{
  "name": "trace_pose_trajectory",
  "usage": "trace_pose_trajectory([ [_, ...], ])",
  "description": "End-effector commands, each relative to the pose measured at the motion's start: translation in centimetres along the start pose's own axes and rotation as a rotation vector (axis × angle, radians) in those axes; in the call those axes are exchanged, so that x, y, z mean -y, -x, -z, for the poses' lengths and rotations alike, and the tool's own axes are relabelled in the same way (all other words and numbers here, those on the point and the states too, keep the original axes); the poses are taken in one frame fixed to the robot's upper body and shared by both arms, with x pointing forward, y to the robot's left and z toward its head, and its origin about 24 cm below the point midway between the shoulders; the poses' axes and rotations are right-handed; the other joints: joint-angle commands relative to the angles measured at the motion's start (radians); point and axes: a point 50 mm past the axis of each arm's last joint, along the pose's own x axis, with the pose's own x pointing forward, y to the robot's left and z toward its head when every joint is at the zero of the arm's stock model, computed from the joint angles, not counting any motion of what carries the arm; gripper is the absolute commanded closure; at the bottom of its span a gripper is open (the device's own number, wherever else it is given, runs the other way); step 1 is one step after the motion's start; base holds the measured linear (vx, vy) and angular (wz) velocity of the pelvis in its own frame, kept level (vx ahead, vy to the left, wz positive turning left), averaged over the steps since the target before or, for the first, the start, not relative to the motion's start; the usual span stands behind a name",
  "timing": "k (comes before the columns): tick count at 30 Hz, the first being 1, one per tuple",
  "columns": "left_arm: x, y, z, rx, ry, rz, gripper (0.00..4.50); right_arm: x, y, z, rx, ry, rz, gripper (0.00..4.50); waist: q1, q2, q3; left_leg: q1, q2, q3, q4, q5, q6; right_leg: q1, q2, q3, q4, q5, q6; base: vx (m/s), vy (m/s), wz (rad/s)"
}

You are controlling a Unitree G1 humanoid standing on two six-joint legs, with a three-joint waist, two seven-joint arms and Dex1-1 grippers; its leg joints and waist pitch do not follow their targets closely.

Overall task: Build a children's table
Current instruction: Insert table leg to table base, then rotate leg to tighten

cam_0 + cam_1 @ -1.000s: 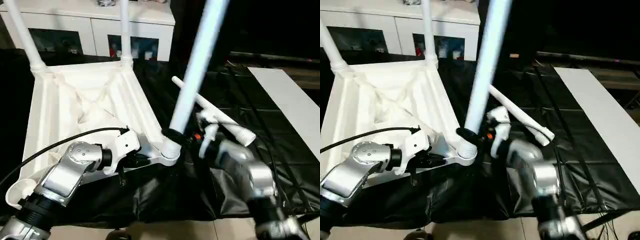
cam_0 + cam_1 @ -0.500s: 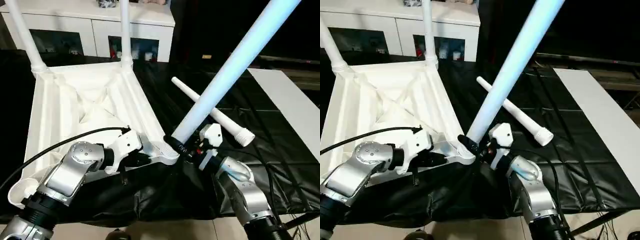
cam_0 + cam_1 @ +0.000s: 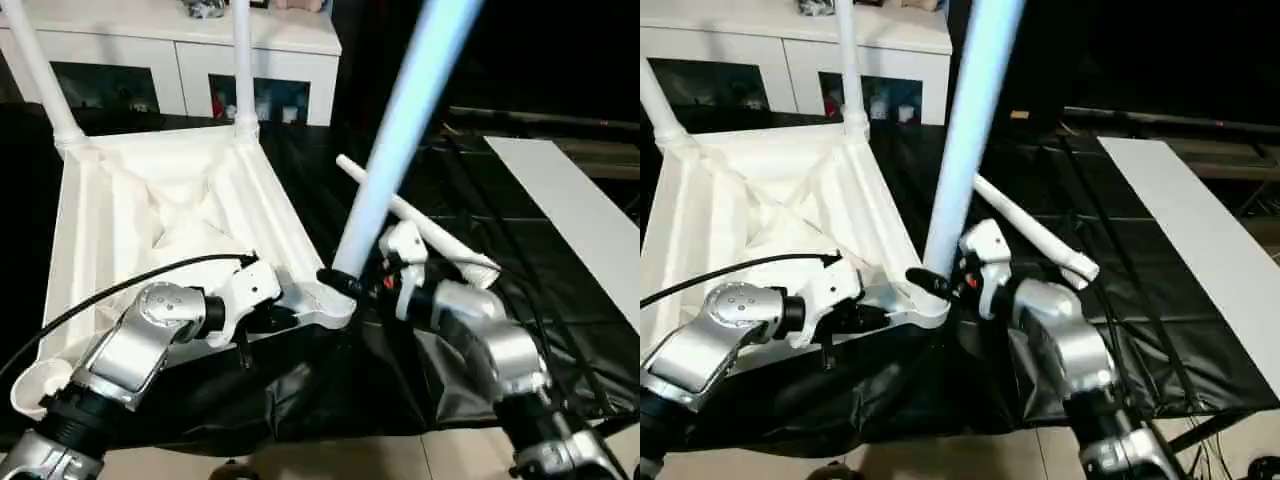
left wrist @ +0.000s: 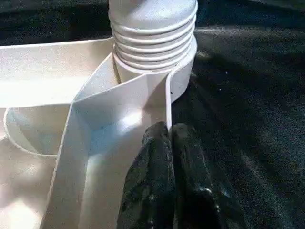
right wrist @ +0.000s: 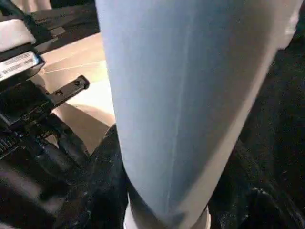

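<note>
Mostly hidden, my right gripper [image 3: 345,281] clamps one leg [image 3: 395,140]; left gripper [image 4: 172,157] pinched on tabletop [image 3: 150,200] rib; four legs counted.

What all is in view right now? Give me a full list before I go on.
tabletop: 1, white, upside down on the black sheet, ribbed underside up
fitted legs: 2, white, standing in the far corner sockets
third leg: 1, white, leaning, threaded end at the near right corner socket
loose leg: 1, white, lying on the sheet beyond the right arm
empty socket: 1, white, near left corner
black sheet: 1, under everything
white panel: 1, at the right, on the sheet
cabinet: 1, white with dark glass doors, behind
left tool: black fingers shut on the tabletop's edge rib by the third leg's socket
right tool: black fingers around the third leg's base
</note>
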Motion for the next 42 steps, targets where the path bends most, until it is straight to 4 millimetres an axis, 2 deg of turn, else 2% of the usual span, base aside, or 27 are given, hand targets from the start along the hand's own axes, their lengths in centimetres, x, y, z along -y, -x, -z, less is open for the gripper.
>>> trace_pose_trajectory([
  [1,-0.9,0.5,-1.1,0.016,-0.045,-0.041,4.5,0.4,1.2,3.5,-0.186,-0.121,0.008,2.65,-0.009,0.019,-0.041,0.041,0.05,-0.034,-0.09,-0.492,-0.09,-0.013,-0.094,0.057,-0.121,-0.462,-0.125,0.0,0.0,0.0],
  [2,-0.9,0.6,-1.1,0.012,-0.048,-0.036,4.5,0.5,1.3,3.8,-0.22,-0.141,0.001,2.65,-0.009,0.014,-0.041,0.038,0.05,-0.034,-0.091,-0.485,-0.089,-0.01,-0.094,0.057,-0.121,-0.457,-0.124,0.0,0.0,0.0],
  [3,-0.9,0.6,-1.0,0.008,-0.05,-0.033,4.5,0.5,1.3,3.9,-0.231,-0.148,-0.003,2.65,-0.007,0.018,-0.041,0.039,0.05,-0.033,-0.091,-0.479,-0.088,-0.011,-0.094,0.057,-0.119,-0.446,-0.126,0.0,0.0,0.0],
  [12,-0.7,0.8,-0.6,-0.02,-0.056,0.0,4.5,0.7,1.3,4.4,-0.293,-0.128,-0.017,2.65,-0.011,0.017,-0.04,0.042,0.05,-0.037,-0.09,-0.518,-0.098,-0.018,-0.098,0.057,-0.125,-0.492,-0.118,0.0,0.0,0.0],
  [15,-0.6,0.9,-0.4,-0.042,-0.06,0.027,4.5,0.8,1.2,4.5,-0.307,-0.115,-0.013,2.65,-0.014,0.017,-0.04,0.04,0.05,-0.039,-0.093,-0.525,-0.1,-0.016,-0.098,0.056,-0.125,-0.501,-0.112,0.0,0.0,0.0],
  [18,-0.6,1.1,0.0,-0.074,-0.067,0.029,4.5,1.1,1.0,4.6,-0.301,-0.099,0.025,2.65,-0.016,0.017,-0.039,0.04,0.05,-0.041,-0.095,-0.55,-0.107,-0.019,-0.096,0.056,-0.125,-0.496,-0.113,0.0,0.0,0.0],
  [22,-1.2,1.0,0.6,-0.114,-0.021,-0.056,4.5,1.9,0.6,4.9,-0.269,-0.104,0.172,2.65,-0.019,0.014,-0.035,0.045,0.048,-0.046,-0.095,-0.601,-0.113,-0.024,-0.098,0.054,-0.133,-0.571,-0.097,0.0,0.0,0.0],
  [24,-1.3,0.7,0.6,-0.115,0.017,-0.089,4.5,2.1,0.5,5.1,-0.262,-0.108,0.246,2.65,-0.023,0.015,-0.031,0.055,0.045,-0.052,-0.09,-0.643,-0.116,-0.03,-0.104,0.047,-0.149,-0.683,-0.07,0.0,0.0,0.0],
  [25,-1.3,0.5,0.6,-0.114,0.034,-0.099,4.5,2.2,0.4,5.2,-0.262,-0.112,0.277,2.65,-0.026,0.017,-0.031,0.058,0.044,-0.057,-0.09,-0.664,-0.12,-0.028,-0.105,0.038,-0.155,-0.713,-0.063,0.0,0.0,0.0],
  [26,-1.3,0.2,0.5,-0.119,0.055,-0.121,4.5,2.3,0.2,5.4,-0.253,-0.128,0.327,2.65,-0.029,0.019,-0.031,0.059,0.045,-0.06,-0.092,-0.678,-0.125,-0.027,-0.102,0.034,-0.155,-0.709,-0.062,-0.056,0.015,-0.14],
  [27,-1.4,-0.1,0.5,-0.123,0.071,-0.139,4.5,2.4,0.0,5.5,-0.245,-0.141,0.364,2.65,-0.033,0.02,-0.033,0.059,0.044,-0.066,-0.097,-0.702,-0.128,-0.018,-0.1,0.022,-0.16,-0.693,-0.061,-0.065,0.031,-0.16],
  [28,-1.4,-0.4,0.4,-0.126,0.085,-0.157,4.5,2.5,-0.2,5.5,-0.238,-0.152,0.391,2.65,-0.036,0.024,-0.032,0.059,0.045,-0.067,-0.102,-0.721,-0.133,-0.016,-0.096,0.017,-0.16,-0.677,-0.063,-0.065,0.031,-0.16],
  [29,-1.7,-1.2,0.0,-0.13,0.132,-0.221,4.5,2.7,-0.7,5.5,-0.223,-0.161,0.472,2.65,-0.046,0.035,-0.031,0.055,0.05,-0.074,-0.126,-0.798,-0.148,-0.003,-0.081,-0.001,-0.151,-0.592,-0.073,-0.068,0.044,-0.15],
  [30,-1.7,-1.2,0.0,-0.13,0.132,-0.221,4.5,2.7,-0.7,5.5,-0.223,-0.161,0.472,2.65,-0.047,0.043,-0.03,0.054,0.054,-0.073,-0.139,-0.843,-0.154,0.002,-0.071,-0.011,-0.142,-0.554,-0.08,-0.083,0.046,-0.11],
  [31,-1.9,-1.6,-0.2,-0.13,0.163,-0.259,4.5,2.8,-1.0,5.5,-0.217,-0.171,0.505,2.65,-0.042,0.053,-0.027,0.009,0.066,-0.054,-0.202,-0.939,-0.164,0.045,-0.035,-0.034,-0.059,-0.419,-0.098,-0.083,0.046,-0.11],
  [32,-2.1,-2.2,-0.4,-0.131,0.198,-0.301,4.5,2.9,-1.4,5.5,-0.205,-0.186,0.545,2.65,-0.018,0.057,-0.027,-0.055,0.072,-0.028,-0.26,-0.994,-0.166,0.097,-0.012,-0.046,0.059,-0.318,-0.098,-0.139,0.023,0.07],
  [33,-2.2,-2.7,-0.8,-0.13,0.229,-0.337,4.5,2.9,-1.9,5.5,-0.2,-0.202,0.581,2.65,0.06,0.057,-0.031,-0.09,0.033,0.079,-0.281,-0.932,-0.172,0.086,0.022,-0.053,0.118,-0.226,-0.096,-0.091,-0.048,0.14],
  [34,-2.2,-2.8,-0.9,-0.128,0.232,-0.339,4.5,2.9,-1.9,5.5,-0.199,-0.204,0.586,2.65,0.028,0.004,-0.052,-0.041,0.025,0.091,-0.248,-0.756,-0.146,0.07,-0.006,0.0,0.094,-0.397,-0.081,-0.091,-0.048,0.14],
  [35,-2.1,-4.2,-2.1,-0.101,0.286,-0.374,4.5,2.9,-2.8,5.3,-0.187,-0.236,0.669,2.65,0.002,-0.065,-0.025,0.146,-0.003,-0.011,0.126,-0.302,-0.081,-0.167,-0.16,0.08,-0.209,-1.056,-0.016,0.009,-0.09,-0.08],
  [36,-2.0,-4.8,-2.8,-0.085,0.291,-0.389,4.5,2.8,-3.3,5.2,-0.185,-0.244,0.701,2.65,0.003,-0.036,-0.034,-0.036,-0.053,-0.095,0.112,-0.086,-0.011,0.03,-0.177,0.143,-0.162,-0.983,-0.058,0.056,0.005,-0.28],
  [37,-1.9,-5.4,-3.6,-0.071,0.288,-0.412,4.5,2.7,-3.9,5.1,-0.181,-0.253,0.741,2.65,0.015,-0.005,-0.037,-0.017,0.011,-0.094,0.018,-0.117,-0.068,0.035,-0.163,0.091,-0.12,-0.734,-0.084,0.056,0.005,-0.28],
  [38,-1.9,-5.5,-3.7,-0.068,0.285,-0.416,4.5,2.7,-4.0,5.0,-0.18,-0.253,0.749,2.65,0.005,0.002,-0.048,0.017,0.025,-0.083,-0.013,-0.157,-0.1,0.016,-0.119,0.064,-0.097,-0.537,-0.108,-0.001,0.071,-0.05],
  [39,-2.1,-5.7,-4.3,-0.059,0.269,-0.441,4.5,2.7,-4.4,4.8,-0.169,-0.265,0.775,2.65,-0.016,0.009,-0.055,0.054,0.038,-0.077,-0.061,-0.343,-0.098,-0.003,-0.058,0.035,-0.065,-0.367,-0.112,-0.067,0.03,0.15],
  [40,-2.1,-5.7,-4.3,-0.059,0.269,-0.441,4.5,2.7,-4.4,4.8,-0.169,-0.265,0.775,2.65,-0.039,0.016,-0.055,0.045,0.047,-0.077,-0.077,-0.379,-0.099,0.006,-0.066,0.04,-0.062,-0.199,-0.155,-0.067,0.03,0.15],
  [41,-2.2,-5.8,-4.7,-0.053,0.256,-0.455,4.5,2.6,-4.7,4.7,-0.158,-0.283,0.791,2.65,-0.044,0.016,-0.056,0.039,0.045,-0.076,-0.084,-0.386,-0.095,0.016,-0.067,0.037,-0.066,-0.167,-0.165,0.0,0.0,0.0],
  [42,-2.2,-5.9,-5.3,-0.031,0.257,-0.464,4.5,2.6,-5.0,4.6,-0.157,-0.279,0.807,2.65,-0.049,0.02,-0.048,0.035,0.043,-0.072,-0.091,-0.442,-0.096,0.013,-0.072,0.036,-0.08,-0.212,-0.165,0.0,0.0,0.0],
])
